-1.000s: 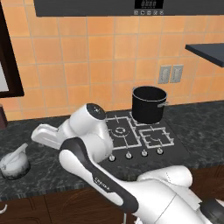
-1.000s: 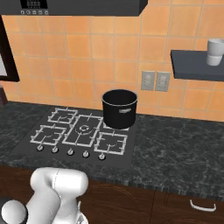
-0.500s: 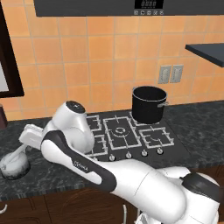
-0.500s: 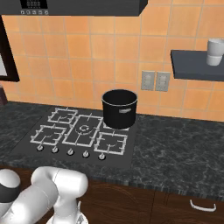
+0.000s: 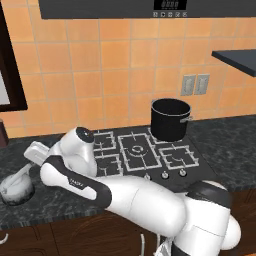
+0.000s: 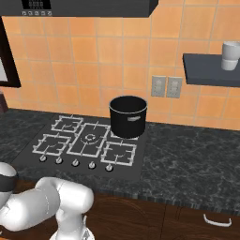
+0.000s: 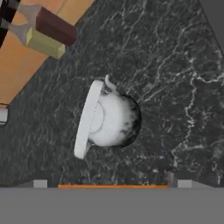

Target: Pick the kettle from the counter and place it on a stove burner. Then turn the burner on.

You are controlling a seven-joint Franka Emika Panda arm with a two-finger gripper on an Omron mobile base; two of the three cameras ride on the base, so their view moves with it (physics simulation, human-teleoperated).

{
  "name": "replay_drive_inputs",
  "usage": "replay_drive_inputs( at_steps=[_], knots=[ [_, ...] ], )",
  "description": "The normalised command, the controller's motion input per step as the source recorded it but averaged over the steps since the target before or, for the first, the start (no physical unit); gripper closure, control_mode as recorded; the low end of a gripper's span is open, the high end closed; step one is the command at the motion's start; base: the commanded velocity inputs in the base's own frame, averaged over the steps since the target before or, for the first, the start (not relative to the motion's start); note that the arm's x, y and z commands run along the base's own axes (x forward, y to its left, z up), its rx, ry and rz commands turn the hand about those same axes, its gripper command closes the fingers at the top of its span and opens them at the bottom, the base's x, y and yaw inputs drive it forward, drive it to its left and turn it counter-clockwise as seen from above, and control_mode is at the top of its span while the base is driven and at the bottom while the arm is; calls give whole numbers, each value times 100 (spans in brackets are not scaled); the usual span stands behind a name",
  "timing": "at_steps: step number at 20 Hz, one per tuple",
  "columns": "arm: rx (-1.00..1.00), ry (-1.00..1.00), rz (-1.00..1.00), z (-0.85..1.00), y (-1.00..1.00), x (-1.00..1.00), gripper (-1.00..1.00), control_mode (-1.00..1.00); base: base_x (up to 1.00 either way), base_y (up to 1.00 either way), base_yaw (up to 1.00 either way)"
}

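Sitting on the counter (image 7: 175, 78), kettle (image 7: 109, 120) centred beyond the pincer, pincer opening not discernible

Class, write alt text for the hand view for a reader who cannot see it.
Seen from above, a small silvery kettle with a pale flat handle stands on the dark marbled counter. A bottle with a dark red body stands at the upper left.

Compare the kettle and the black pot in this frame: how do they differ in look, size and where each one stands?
The kettle is pale silvery and rounded; the pot is black and straight-sided. The kettle is squat and looks smaller; the pot stands taller. The kettle sits on the dark counter left of the cooktop, with a flat pale handle across its top; the pot stands on the cooktop's back right grate with its top open. Both stand upright.
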Motion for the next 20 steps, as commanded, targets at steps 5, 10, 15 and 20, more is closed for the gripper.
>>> replay_drive_inputs(
  at_steps=[5,10,15,20],
  knots=[
    [-1,9,-9,-3,61,63,-100,-100,0,0,0],
    [0,13,0,-15,31,19,-100,-100,0,0,0],
    [0,5,0,-35,32,17,-100,-100,0,0,0],
    [0,1,0,-34,34,23,-100,-100,0,0,0]
  ],
)
